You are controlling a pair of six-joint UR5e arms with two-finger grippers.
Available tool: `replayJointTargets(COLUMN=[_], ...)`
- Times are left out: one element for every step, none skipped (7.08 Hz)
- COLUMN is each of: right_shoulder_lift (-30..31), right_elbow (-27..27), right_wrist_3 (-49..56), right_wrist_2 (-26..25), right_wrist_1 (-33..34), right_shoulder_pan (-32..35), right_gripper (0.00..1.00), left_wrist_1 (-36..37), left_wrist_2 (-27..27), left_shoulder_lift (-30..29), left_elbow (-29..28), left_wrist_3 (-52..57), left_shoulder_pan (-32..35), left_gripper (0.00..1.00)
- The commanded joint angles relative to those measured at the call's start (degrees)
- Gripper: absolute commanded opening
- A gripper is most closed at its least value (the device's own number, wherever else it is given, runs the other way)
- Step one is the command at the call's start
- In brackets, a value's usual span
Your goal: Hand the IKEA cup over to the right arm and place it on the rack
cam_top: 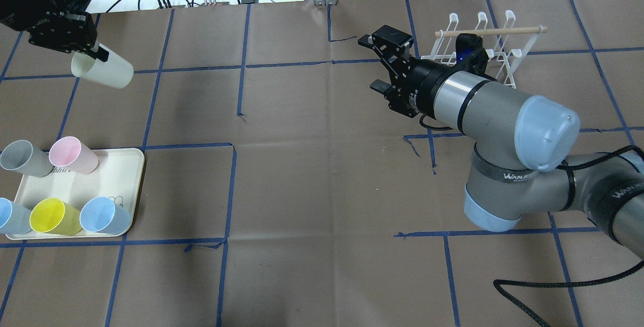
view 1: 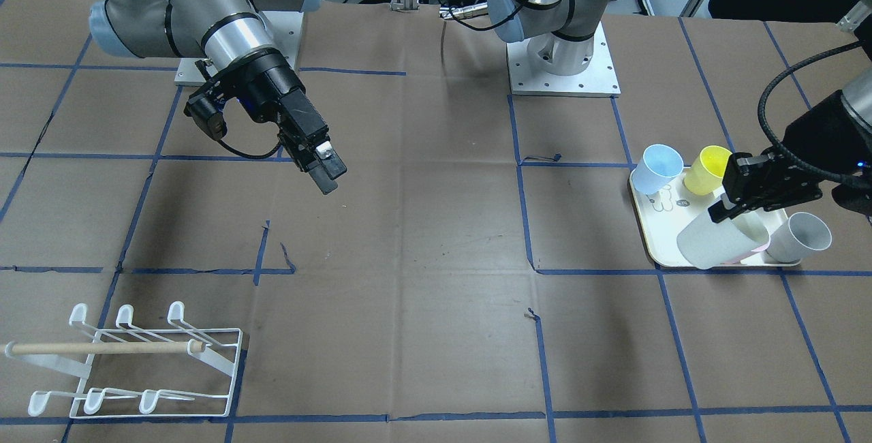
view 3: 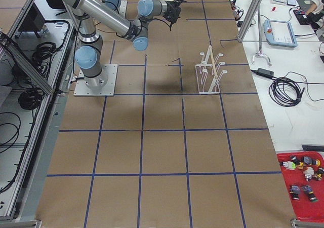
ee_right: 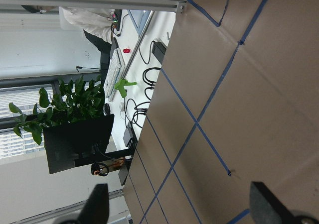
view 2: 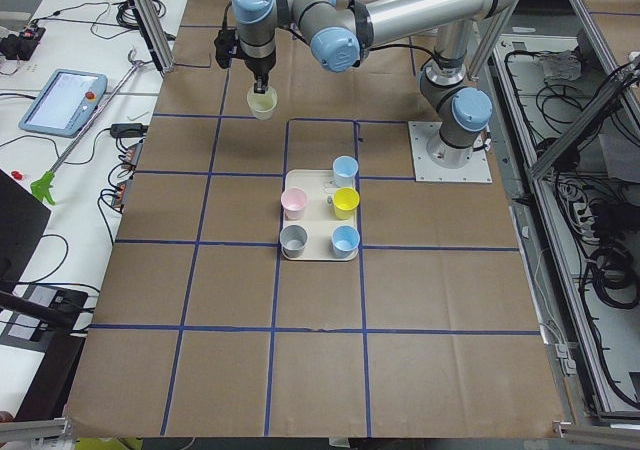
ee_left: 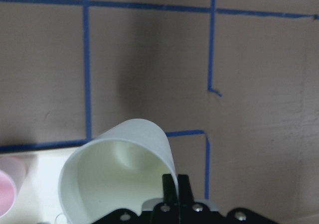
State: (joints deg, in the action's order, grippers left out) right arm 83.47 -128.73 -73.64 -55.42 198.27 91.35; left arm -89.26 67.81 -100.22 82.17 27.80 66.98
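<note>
My left gripper [cam_top: 83, 51] is shut on the rim of a pale green-white IKEA cup [cam_top: 104, 69] and holds it tilted in the air, beyond the tray. In the left wrist view the fingers [ee_left: 169, 184] pinch the cup's wall [ee_left: 119, 169]. In the front view the cup [view 1: 715, 242] hangs over the tray. My right gripper [cam_top: 373, 63] is open and empty above mid-table, pointing toward the left arm; its fingertips [ee_right: 97, 206] stand wide apart. The white wire rack [cam_top: 483, 48] with a wooden dowel stands behind the right gripper, with nothing on it [view 1: 136, 361].
A cream tray [cam_top: 121, 171] at the near left holds a grey cup [cam_top: 22, 158], a pink cup [cam_top: 73, 155], a yellow cup [cam_top: 53, 216] and two blue cups [cam_top: 103, 215]. Cables and gear lie beyond the table's far edge.
</note>
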Motion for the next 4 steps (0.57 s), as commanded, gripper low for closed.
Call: replayJointTargets(right_shoulder_lift=[-2.5,-2.4,-1.9,-0.5], right_elbow=[-0.2,-0.3,-2.3,-4.3], right_wrist_3=[-0.5,-1.2,-1.2,-1.2], right_wrist_2=[-0.1,-0.1,-0.2,-0.4], right_wrist_1=[6.2,5.9,5.9,5.3], right_shoulder_pan=[0.1,0.1,0.2,0.2], right_gripper=[1.0,1.0,1.0,1.0], left_wrist_1=[8.4,19.0,29.7,40.3], left_wrist_2=[-16.2,-17.1,-21.4,-25.2], left_shoulder_lift=[2.5,3.3,4.1,3.8], left_elbow=[5.5,9.6,14.9,19.8], left_wrist_3=[8.3,9.7,9.7,9.5], left_shoulder_pan=[0.7,1.0,2.6,3.8], left_gripper=[0.0,0.0,0.0,0.0])
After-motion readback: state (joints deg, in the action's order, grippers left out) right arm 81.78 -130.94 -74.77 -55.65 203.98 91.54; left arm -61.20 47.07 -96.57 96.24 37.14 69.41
